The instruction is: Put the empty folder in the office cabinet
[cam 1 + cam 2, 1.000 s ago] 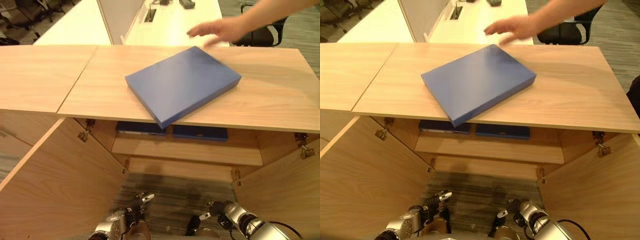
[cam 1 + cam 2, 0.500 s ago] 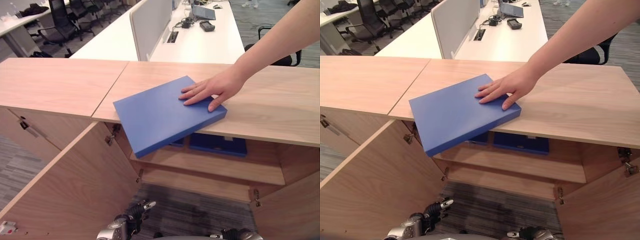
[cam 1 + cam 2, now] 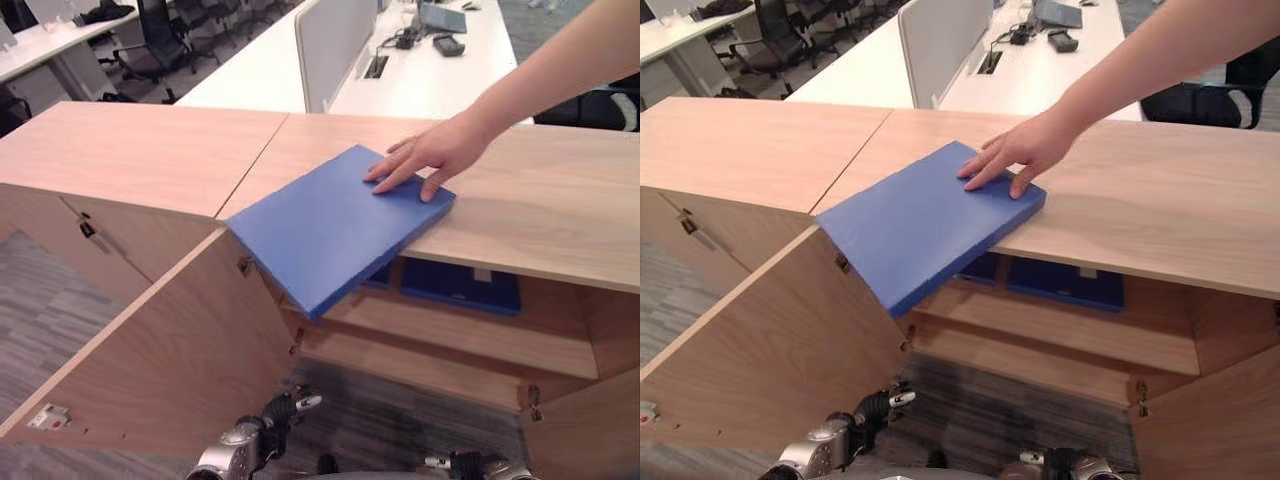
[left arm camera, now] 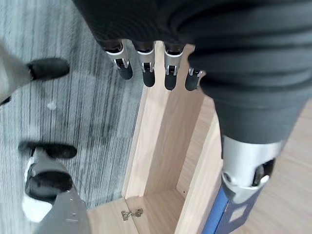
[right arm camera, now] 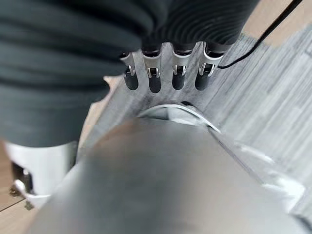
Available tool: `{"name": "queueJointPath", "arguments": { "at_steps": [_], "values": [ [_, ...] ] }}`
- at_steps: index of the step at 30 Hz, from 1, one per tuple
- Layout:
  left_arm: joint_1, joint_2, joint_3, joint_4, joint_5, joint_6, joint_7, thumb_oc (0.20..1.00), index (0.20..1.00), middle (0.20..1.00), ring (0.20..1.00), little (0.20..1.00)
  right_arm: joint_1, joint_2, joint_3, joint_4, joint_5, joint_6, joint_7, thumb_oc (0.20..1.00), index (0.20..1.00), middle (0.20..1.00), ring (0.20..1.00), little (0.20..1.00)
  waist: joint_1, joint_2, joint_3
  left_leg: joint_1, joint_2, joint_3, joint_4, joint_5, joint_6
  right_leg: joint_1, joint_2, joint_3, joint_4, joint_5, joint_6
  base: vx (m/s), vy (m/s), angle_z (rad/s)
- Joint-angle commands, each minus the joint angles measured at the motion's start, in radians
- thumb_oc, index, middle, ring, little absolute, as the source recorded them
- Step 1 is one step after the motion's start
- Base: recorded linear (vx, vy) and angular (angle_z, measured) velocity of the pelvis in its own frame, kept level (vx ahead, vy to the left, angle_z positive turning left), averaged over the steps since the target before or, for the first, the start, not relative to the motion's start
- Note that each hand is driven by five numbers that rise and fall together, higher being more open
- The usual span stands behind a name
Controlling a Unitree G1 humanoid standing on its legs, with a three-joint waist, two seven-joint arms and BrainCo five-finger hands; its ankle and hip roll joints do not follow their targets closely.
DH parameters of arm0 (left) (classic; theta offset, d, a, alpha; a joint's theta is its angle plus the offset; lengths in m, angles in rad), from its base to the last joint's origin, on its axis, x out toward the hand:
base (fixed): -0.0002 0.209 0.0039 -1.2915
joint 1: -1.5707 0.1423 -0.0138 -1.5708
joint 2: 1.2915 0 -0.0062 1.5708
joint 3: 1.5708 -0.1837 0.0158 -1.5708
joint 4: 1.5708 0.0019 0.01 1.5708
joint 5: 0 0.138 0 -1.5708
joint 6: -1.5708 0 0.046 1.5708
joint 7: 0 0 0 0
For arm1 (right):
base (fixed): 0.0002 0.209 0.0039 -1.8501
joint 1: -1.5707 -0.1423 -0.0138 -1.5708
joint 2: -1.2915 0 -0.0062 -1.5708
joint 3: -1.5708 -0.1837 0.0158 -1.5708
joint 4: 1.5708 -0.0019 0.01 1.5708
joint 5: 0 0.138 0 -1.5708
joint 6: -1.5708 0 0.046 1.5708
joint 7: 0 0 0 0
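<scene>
A: The blue folder sits mid-frame on the cabinet top, one corner jutting well past the front edge over the open compartment. A person's hand lies flat on its far corner.

B: How would it handle?

A: I'd judge it stiff and light if empty: a flat slab with a smooth cover, likely slippery. That overhanging corner looks the best place to grip, thumb above and fingers below.

B: And the robot's hands?

A: Both low at the bottom of the frame. The left hand has straight, relaxed fingers holding nothing. The right hand likewise, fingers extended in a row and empty.

B: What do the views add to each other?

A: The eye views show the shelf inside, with dark blue folders lying on it, and the swung-open left door. The left wrist view shows the cabinet's inner wall and a hinge from close up. The right wrist view looks down at grey carpet.
</scene>
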Motion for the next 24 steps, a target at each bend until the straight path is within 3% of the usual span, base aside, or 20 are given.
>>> {"name": "queueJointPath", "arguments": {
  "at_steps": [1,5,6,11,13,14,17,22,24],
  "values": [
    [-0.008,0.007,0.030,-0.064,0.042,-0.062,0.013,1.000,1.000,1.000,1.000,1.000,0.003,0.023,0.012,0.099,0.063,-0.009,-0.017,1.000,1.000,1.000,1.000,1.000,0.012,-0.025,-0.065,-0.025,-0.041,-0.005,-0.016,-0.061,0.019,0.060,0.050,0.063,-0.125,0.022,0.009,0.02,-0.091,0.43],
    [0.028,0.058,0.051,-0.195,0.078,-0.064,0.010,1.000,1.000,1.000,1.000,1.000,-0.005,0.024,0.014,0.109,0.046,-0.008,-0.024,1.000,1.000,1.000,1.000,1.000,0.039,-0.038,-0.089,-0.035,-0.048,-0.025,-0.021,-0.055,0.012,0.100,0.096,0.070,-0.235,0.011,0.012,0.05,-0.112,0.19],
    [0.063,0.119,0.092,-0.307,0.121,-0.073,0.012,1.000,1.000,1.000,1.000,1.000,-0.006,0.017,0.009,0.105,0.038,-0.010,-0.025,1.000,1.000,1.000,1.000,1.000,0.054,-0.030,-0.091,-0.038,-0.040,-0.031,-0.024,-0.050,0.005,0.096,0.127,0.100,-0.274,0.020,0.015,0.03,-0.113,-0.10],
    [0.198,0.221,0.275,-0.508,0.260,-0.093,0.028,1.000,1.000,1.000,1.000,1.000,0.022,0.006,-0.040,0.092,0.061,-0.028,-0.031,1.000,1.000,1.000,1.000,1.000,0.075,-0.038,-0.084,-0.056,-0.024,-0.051,-0.023,-0.038,-0.006,0.108,0.160,0.116,-0.338,0.036,0.008,-0.01,-0.112,-0.01],
    [0.235,0.218,0.321,-0.526,0.278,-0.095,0.036,1.000,1.000,1.000,1.000,1.000,0.032,0.009,-0.043,0.096,0.062,-0.027,-0.031,1.000,1.000,1.000,1.000,1.000,0.079,-0.040,-0.087,-0.063,-0.022,-0.055,-0.023,-0.033,-0.009,0.112,0.165,0.109,-0.355,0.043,0.006,-0.01,-0.075,0.08],
    [0.324,0.199,0.443,-0.581,0.300,-0.113,0.078,1.000,1.000,1.000,1.000,1.000,0.061,0.016,-0.049,0.105,0.052,-0.025,-0.032,1.000,1.000,1.000,1.000,1.000,0.095,-0.044,-0.087,-0.060,-0.017,-0.066,-0.024,-0.034,-0.014,0.131,0.173,0.092,-0.377,0.039,0.001,0.01,-0.086,0.12],
    [0.408,0.136,0.571,-0.592,0.322,-0.146,0.158,1.000,1.000,1.000,1.000,1.000,0.086,0.032,-0.046,0.115,0.053,-0.024,-0.031,1.000,1.000,1.000,1.000,1.000,0.109,-0.053,-0.090,-0.065,-0.014,-0.083,-0.024,-0.028,-0.022,0.146,0.188,0.072,-0.407,0.042,-0.008,0.01,-0.087,0.15],
    [0.462,0.067,0.690,-0.610,0.374,-0.213,0.298,1.000,1.000,1.000,1.000,1.000,0.115,0.074,-0.045,0.113,0.096,-0.033,-0.056,1.000,1.000,1.000,1.000,1.000,0.131,-0.071,-0.093,-0.062,-0.007,-0.100,-0.024,-0.031,-0.034,0.170,0.199,0.052,-0.431,0.036,-0.020,0.00,-0.052,0.19],
    [0.458,0.063,0.693,-0.605,0.379,-0.216,0.315,1.000,1.000,1.000,1.000,1.000,0.116,0.079,-0.043,0.112,0.102,-0.036,-0.062,1.000,1.000,1.000,1.000,1.000,0.131,-0.075,-0.096,-0.066,-0.007,-0.104,-0.024,-0.026,-0.034,0.169,0.201,0.047,-0.432,0.038,-0.022,-0.01,-0.035,0.10]
  ]
}}
